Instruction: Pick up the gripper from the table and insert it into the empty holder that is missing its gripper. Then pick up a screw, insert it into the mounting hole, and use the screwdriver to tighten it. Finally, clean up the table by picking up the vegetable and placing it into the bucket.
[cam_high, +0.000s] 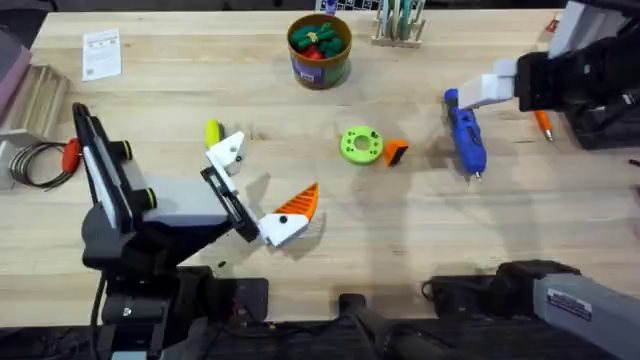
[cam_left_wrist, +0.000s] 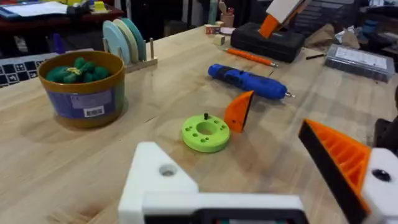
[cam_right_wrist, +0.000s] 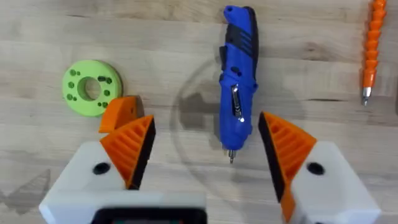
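The loose orange gripper (cam_high: 395, 152) (cam_left_wrist: 239, 111) (cam_right_wrist: 119, 113) stands on the table beside a green disc (cam_high: 360, 144). A small dark screw (cam_left_wrist: 206, 116) sticks up from that disc. My left gripper (cam_high: 262, 185) (cam_left_wrist: 249, 168) is open over the table; one side is the bare white holder (cam_high: 228, 150) (cam_left_wrist: 158, 177), the other carries an orange finger (cam_high: 293, 208). The blue screwdriver (cam_high: 465, 140) (cam_right_wrist: 238, 81) lies below my open right gripper (cam_high: 490, 90) (cam_right_wrist: 208, 146). The yellow vegetable (cam_high: 212, 132) lies near the holder. The bucket (cam_high: 319, 48) (cam_left_wrist: 84, 87) stands at the back with green and red toys inside.
A thin orange stick tool (cam_high: 543, 125) (cam_right_wrist: 372, 43) lies right of the screwdriver. A red-handled screwdriver (cam_high: 70, 153) and coiled cables sit at the left edge. There is a paper card (cam_high: 101, 52) at the back left, a disc rack (cam_high: 400, 25) at the back, and a black case (cam_left_wrist: 267, 40) beyond.
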